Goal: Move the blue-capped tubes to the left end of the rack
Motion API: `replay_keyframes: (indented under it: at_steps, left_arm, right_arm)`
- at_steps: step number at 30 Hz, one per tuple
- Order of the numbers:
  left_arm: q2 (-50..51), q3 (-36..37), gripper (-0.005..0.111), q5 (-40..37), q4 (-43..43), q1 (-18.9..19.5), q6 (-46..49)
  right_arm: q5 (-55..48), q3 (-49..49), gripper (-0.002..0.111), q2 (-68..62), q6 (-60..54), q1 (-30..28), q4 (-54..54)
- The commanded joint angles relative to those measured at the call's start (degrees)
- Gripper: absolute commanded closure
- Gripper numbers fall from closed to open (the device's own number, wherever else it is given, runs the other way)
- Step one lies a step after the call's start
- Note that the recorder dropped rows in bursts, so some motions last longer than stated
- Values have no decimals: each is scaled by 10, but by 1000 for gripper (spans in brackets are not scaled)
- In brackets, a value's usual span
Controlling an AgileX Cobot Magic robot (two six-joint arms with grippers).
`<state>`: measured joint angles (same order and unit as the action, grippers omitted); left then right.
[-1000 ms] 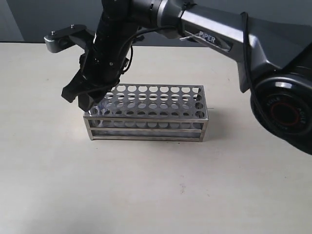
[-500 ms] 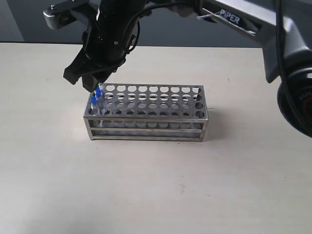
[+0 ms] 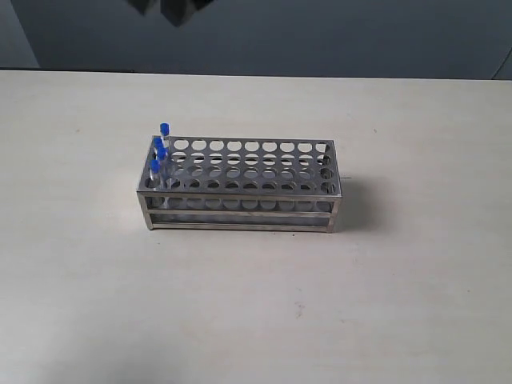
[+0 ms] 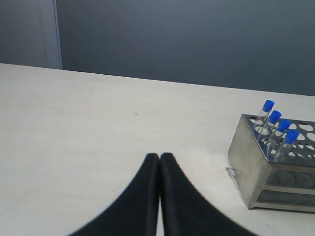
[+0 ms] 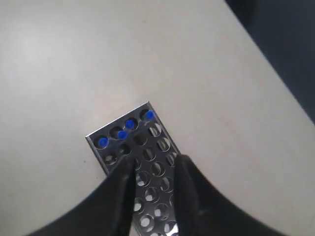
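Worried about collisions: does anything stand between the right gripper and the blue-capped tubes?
Nothing visible does: only open air lies between the right gripper and the blue-capped tubes standing in the rack's left-end holes.

The blue-capped tubes are shown clear, with bright blue caps. The rack is finished in shiny silver steel, its top patterned with rows of round holes. The counter is coloured pale cream, the wall dark grey-blue. The fingers are black.
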<state>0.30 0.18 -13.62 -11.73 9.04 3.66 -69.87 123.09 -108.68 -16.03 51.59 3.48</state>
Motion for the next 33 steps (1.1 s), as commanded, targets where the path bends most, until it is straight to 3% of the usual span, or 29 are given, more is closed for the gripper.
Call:
replay_keyframes:
  at_steps: [1,2,7,15,19,27,33]
  left_arm:
    - [-3,-2,106,-2,0,-6,0]
    - [-3,-2,106,-2,0,-6,0]
    - [-3,-2,106,-2,0,-6,0]
    - [-3,-2,106,-2,0,-6,0]
    - [-3,-2,106,-2,0,-6,0]
    - [-3,-2,106,-2,0,-6,0]
    - [-3,-2,106,-2,0,-6,0]
  right_arm:
    - [-1,1,103,83,16,-2,-5]
    - [-1,0,109,105,25,-2,-5]
    - [-1,-15,109,188,42,-2,-5]
    - [-1,-199,109,344,96,-2,-13]
    - [-1,-271,109,411,187,-2,-55]
    - [-1,-284,109,478,199,-2,-42]
    - [-1,-313,109,507,202,-2,-130]
